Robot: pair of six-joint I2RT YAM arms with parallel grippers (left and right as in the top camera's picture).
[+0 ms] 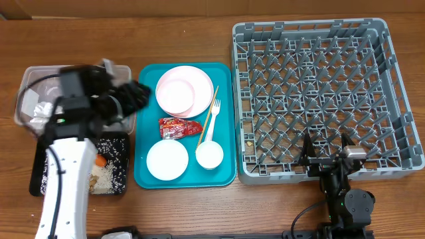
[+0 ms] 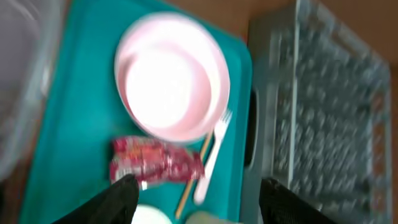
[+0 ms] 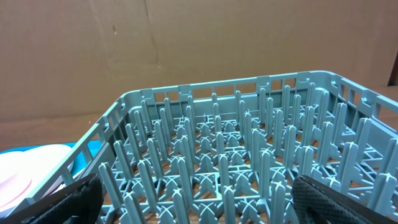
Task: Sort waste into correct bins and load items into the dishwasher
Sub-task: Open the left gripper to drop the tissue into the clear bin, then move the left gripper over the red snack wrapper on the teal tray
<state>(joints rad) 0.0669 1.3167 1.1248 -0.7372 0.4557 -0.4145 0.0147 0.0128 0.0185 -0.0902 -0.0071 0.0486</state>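
dish rack (image 1: pixel 243 99): right end of worktop (image 1: pixel 199 26)
teal tray (image 1: pixel 147 119): just left of rack
clear tub (image 1: pixel 23 86), black tray (image 1: pixel 127 166): far left
pink plate (image 1: pixel 178 89): on teal tray, far end
red wrapper (image 1: pixel 178 127): on tray, just beside plate
left gripper (image 2: pixel 199 205): I see it open, empty, at tray's left edge
right gripper (image 3: pixel 199 205): wide open, empty, at rack's near wall

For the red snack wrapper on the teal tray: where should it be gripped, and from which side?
Grip the red snack wrapper near its middle, jaws across its short width, coming straight down from above. It lies flat and crumpled, its long axis running along the teal tray's width. Probably keep off the end that lies close to the chopstick.
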